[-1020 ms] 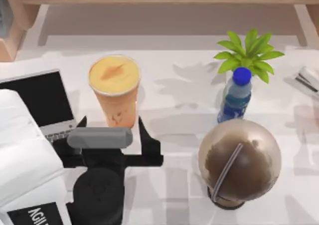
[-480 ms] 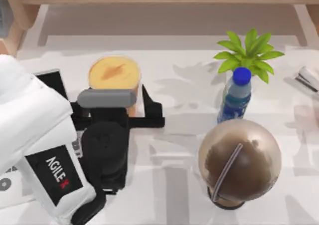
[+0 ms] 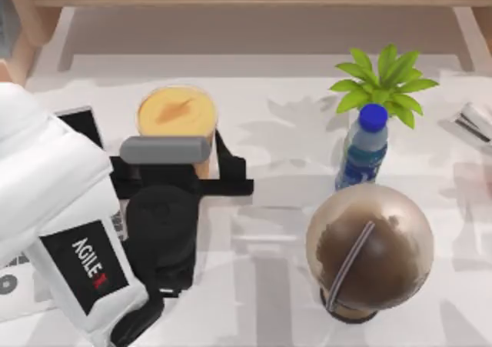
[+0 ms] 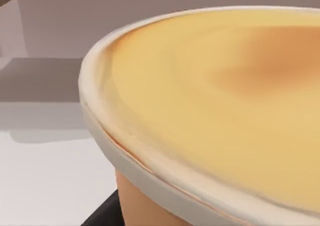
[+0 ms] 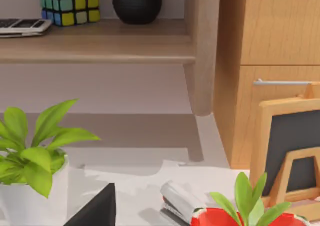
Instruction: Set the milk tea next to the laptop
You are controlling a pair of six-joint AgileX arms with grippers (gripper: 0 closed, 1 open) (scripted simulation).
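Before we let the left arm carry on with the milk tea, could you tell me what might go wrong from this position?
The left gripper straddles the tall milk tea below its wide top with fingers spread; a high or off-centre squeeze could tip the tapered cup. The left arm covers most of the laptop in the top view, so the cup might bump it unseen. The blue-capped bottle and brown dome-lidded cup stand well to the right, a lesser worry.

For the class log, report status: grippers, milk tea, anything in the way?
Left gripper open around milk tea. Laptop beside it, mostly under the arm. Brown cup and bottle stand well right.
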